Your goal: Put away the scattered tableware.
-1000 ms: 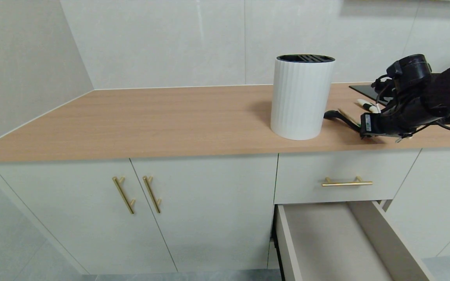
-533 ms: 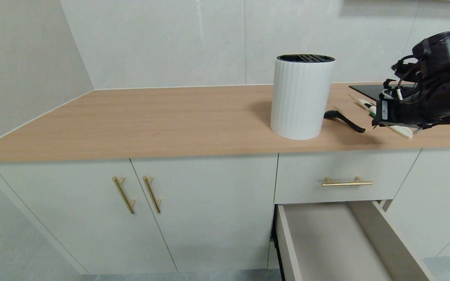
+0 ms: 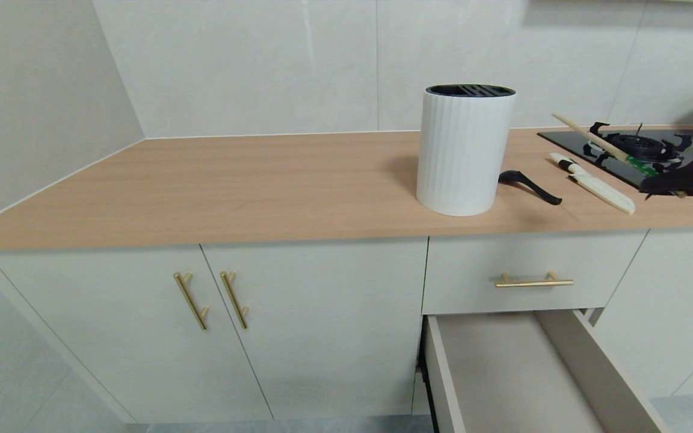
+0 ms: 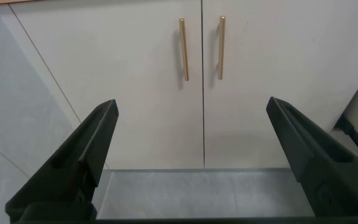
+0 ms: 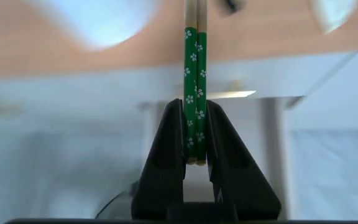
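Green-patterned chopsticks (image 5: 195,93), pair: right jaws clamped on decorated ends; left jaws open. Advice: keep grip firm, lower flat into drawer (image 3: 497,367).

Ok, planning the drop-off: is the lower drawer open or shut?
Open. The lower drawer is pulled out, its inside floor showing, below the shut upper drawer.

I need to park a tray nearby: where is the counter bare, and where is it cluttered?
Bare: the countertop from the left wall to the white holder, and the open drawer. Crowded: right of the holder, with black utensil, white knife, stove and right gripper holding chopsticks.
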Available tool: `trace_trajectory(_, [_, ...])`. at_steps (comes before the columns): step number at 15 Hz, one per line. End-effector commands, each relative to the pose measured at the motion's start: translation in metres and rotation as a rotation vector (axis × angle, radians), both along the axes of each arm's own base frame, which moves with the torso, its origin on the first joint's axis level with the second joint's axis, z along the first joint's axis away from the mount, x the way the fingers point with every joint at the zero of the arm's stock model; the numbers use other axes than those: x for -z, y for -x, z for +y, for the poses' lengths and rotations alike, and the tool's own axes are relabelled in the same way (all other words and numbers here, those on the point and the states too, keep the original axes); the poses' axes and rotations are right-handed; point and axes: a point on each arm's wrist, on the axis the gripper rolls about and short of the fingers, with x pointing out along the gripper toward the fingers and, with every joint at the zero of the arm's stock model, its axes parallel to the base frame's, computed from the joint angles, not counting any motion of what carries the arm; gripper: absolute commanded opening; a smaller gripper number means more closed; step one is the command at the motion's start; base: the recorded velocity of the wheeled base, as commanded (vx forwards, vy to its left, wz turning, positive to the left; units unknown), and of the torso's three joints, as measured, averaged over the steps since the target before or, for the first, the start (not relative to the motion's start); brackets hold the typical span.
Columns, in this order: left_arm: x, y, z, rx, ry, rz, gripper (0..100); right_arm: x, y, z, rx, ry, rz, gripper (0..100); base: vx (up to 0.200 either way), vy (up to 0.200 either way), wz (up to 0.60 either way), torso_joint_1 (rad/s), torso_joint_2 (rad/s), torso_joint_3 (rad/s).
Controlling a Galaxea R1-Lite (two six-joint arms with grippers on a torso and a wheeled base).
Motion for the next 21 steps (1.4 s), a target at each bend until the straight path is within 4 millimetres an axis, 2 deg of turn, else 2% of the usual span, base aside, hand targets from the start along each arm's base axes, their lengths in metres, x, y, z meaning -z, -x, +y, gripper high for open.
trace_trajectory(1, [0.0, 0.0, 0.0, 0.0, 0.0, 0.001, 100, -0.001, 0.076, -0.001, -0.139, -0.032, -0.047, 0, 0.0, 0.0, 0.0, 0.0, 0.0, 0.0])
trace_trajectory(2, [0.0, 0.0, 0.0, -0.002, 0.0, 0.001, 100, 0.006, 0.09, 0.002, -0.191, -0.024, -0.004, 0, 0.0, 0.0, 0.0, 0.0, 0.0, 0.0])
trace_trajectory(3, [0.0, 0.0, 0.0, -0.002, 0.0, 0.001, 100, 0.01, 0.095, 0.004, -0.222, -0.021, 0.016, 0, 0.0, 0.0, 0.0, 0.0, 0.0, 0.0])
trace_trajectory(4, [0.0, 0.0, 0.0, 0.0, 0.0, 0.001, 100, 0.024, 0.104, 0.009, -0.288, -0.003, 0.077, 0, 0.0, 0.0, 0.0, 0.0, 0.0, 0.0])
trace_trajectory(5, [0.0, 0.0, 0.0, 0.0, 0.0, 0.002, 100, 0.033, 0.106, 0.011, -0.314, 0.007, 0.112, 0, 0.0, 0.0, 0.0, 0.0, 0.0, 0.0])
trace_trajectory(7, [0.0, 0.0, 0.0, -0.002, 0.0, 0.001, 100, 0.063, 0.103, 0.017, -0.353, 0.044, 0.233, 0, 0.0, 0.0, 0.0, 0.0, 0.0, 0.0])
trace_trajectory(10, [0.0, 0.0, 0.0, 0.0, 0.0, 0.001, 100, 0.099, 0.079, 0.028, -0.341, 0.101, 0.422, 0, 0.0, 0.0, 0.0, 0.0, 0.0, 0.0])
trace_trajectory(13, [0.0, 0.0, 0.0, -0.002, 0.0, 0.001, 100, 0.141, 0.04, 0.043, -0.268, 0.205, 0.65, 0, 0.0, 0.0, 0.0, 0.0, 0.0, 0.0])
trace_trajectory(17, [0.0, 0.0, 0.0, 0.0, 0.0, -0.001, 100, 0.179, 0.004, 0.044, -0.165, 0.216, 0.736, 0, 0.0, 0.0, 0.0, 0.0, 0.0, 0.0])
trace_trajectory(19, [0.0, 0.0, 0.0, 0.0, 0.0, 0.001, 100, 0.184, 0.0, 0.045, -0.149, 0.209, 0.74, 0, 0.0, 0.0, 0.0, 0.0, 0.0, 0.0])
trace_trajectory(20, [0.0, 0.0, 0.0, 0.0, 0.0, 0.001, 100, 0.197, -0.011, 0.049, -0.094, 0.227, 0.775, 0, 0.0, 0.0, 0.0, 0.0, 0.0, 0.0])
trace_trajectory(21, [0.0, 0.0, 0.0, -0.002, 0.0, 0.001, 100, 0.201, -0.014, 0.049, -0.081, 0.245, 0.787, 0, 0.0, 0.0, 0.0, 0.0, 0.0, 0.0])
